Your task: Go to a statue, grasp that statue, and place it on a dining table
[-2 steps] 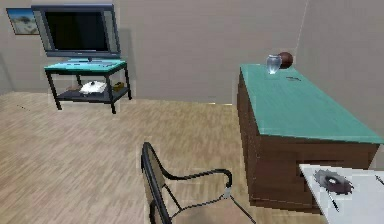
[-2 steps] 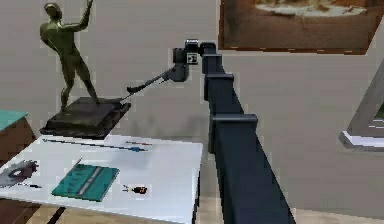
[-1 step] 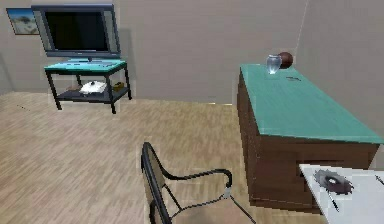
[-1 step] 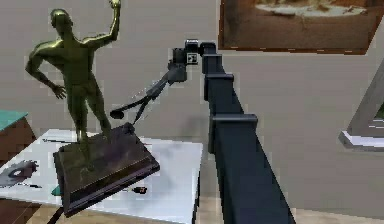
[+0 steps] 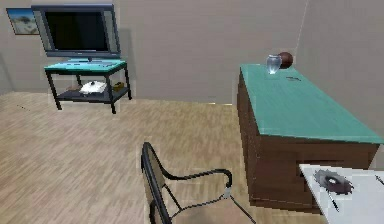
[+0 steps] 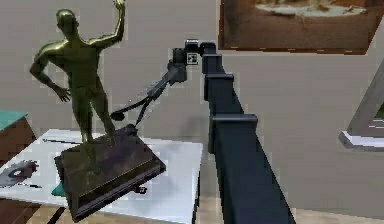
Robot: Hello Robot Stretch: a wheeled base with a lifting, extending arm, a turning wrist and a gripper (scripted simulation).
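Claw beside legs of the bronze statue, white table beneath; grip and hold indiscernible.

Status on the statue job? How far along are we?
Reached: arm stretches to the bronze statue, claw by its legs. Grasp: can't tell whether the claw holds it; its base shows against a white table. Left: a confirmed set-down on that table, if it's the dining one.
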